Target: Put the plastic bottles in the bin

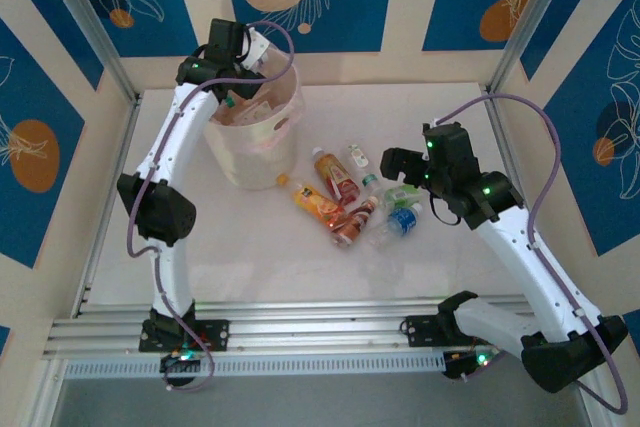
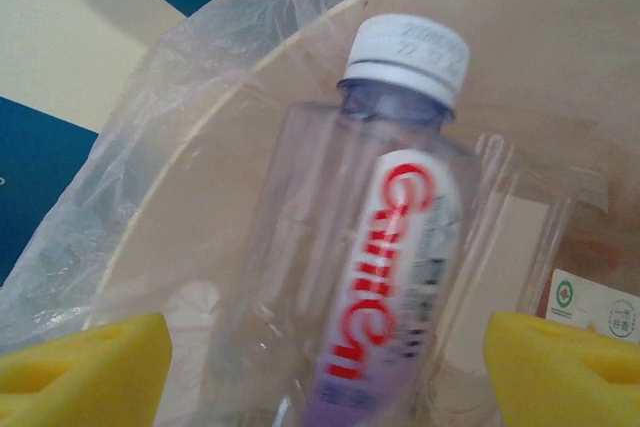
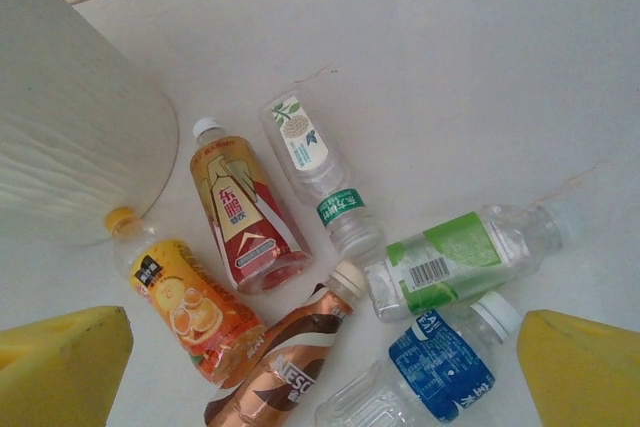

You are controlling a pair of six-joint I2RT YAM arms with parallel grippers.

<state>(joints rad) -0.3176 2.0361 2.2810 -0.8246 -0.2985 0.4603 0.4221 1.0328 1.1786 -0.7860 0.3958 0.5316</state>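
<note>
Yellow pads [image 2: 90,367] of the left gripper [image 2: 325,377] are standing released either side of a bottle [image 2: 400,247] inside the bin [image 1: 255,162], so waiting until it is lying clear of the bag [image 2: 120,197] is probably wisest, while the right gripper [image 3: 325,372] is hovering open above six bottles [image 3: 245,212] on the table [image 3: 480,67].

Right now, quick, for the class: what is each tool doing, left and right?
Left tool: open, a clear bottle between its pads, over the bin.
Right tool: open, empty, above the bottles on the table.
</note>
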